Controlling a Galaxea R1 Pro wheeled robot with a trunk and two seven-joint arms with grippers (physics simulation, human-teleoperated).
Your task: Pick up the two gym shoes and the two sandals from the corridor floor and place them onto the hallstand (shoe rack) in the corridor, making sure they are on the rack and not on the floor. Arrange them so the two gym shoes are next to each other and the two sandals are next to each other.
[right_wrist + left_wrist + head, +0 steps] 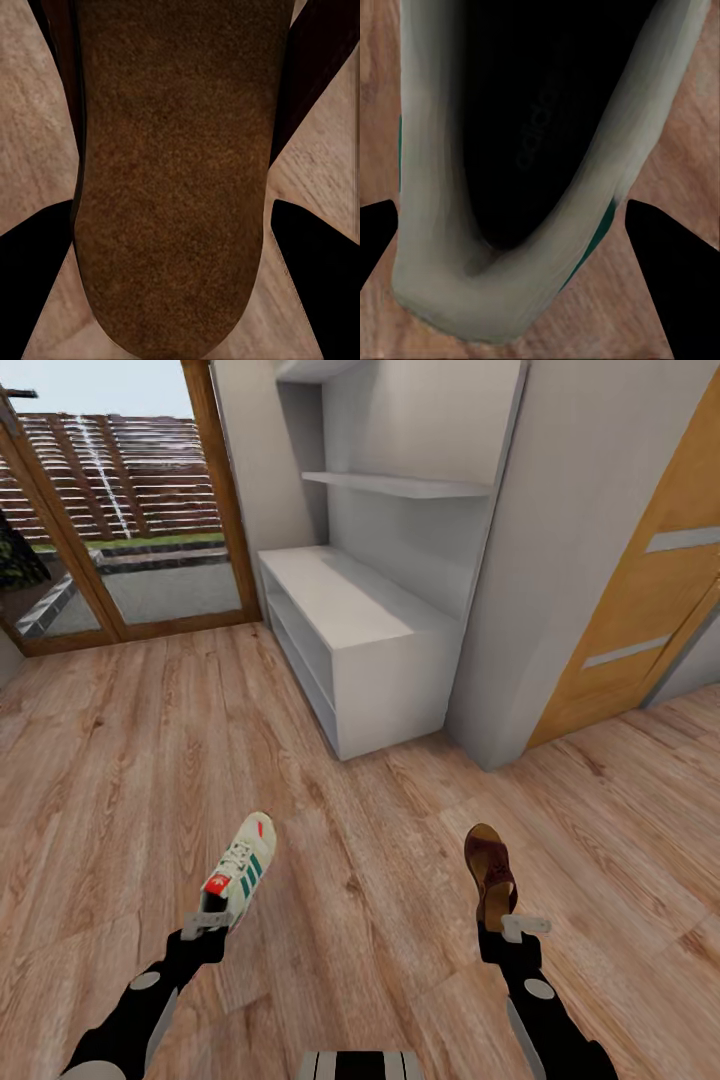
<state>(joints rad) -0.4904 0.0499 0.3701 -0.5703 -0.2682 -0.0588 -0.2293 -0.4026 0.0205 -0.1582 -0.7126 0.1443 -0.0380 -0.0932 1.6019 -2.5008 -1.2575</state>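
At about seven o'clock in the head view, our left gripper point(212, 922) is clenched on the heel of a gym shoe point(242, 868), held above the corridor floor point(120, 760) with its toe pointing toward one o'clock. In the left wrist view the heel collar of that gym shoe point(510, 300) sits between the dark fingers point(667, 247), which press at either side.

Up at twelve o'clock stands the hallstand point(350, 600), its flat bench top bare, well apart from both arms.

At about five o'clock our right gripper point(512, 928) grasps a sandal point(490, 870) by its heel end, toe pointing to twelve. The right wrist view shows the tan footbed of the sandal point(172, 187) squeezed between the fingers point(315, 285).

We judge this the carry step: one of each pair is in hand, none yet racked. Next we need to close on the hallstand and set both on the bench top, leaving room beside each for its mate.
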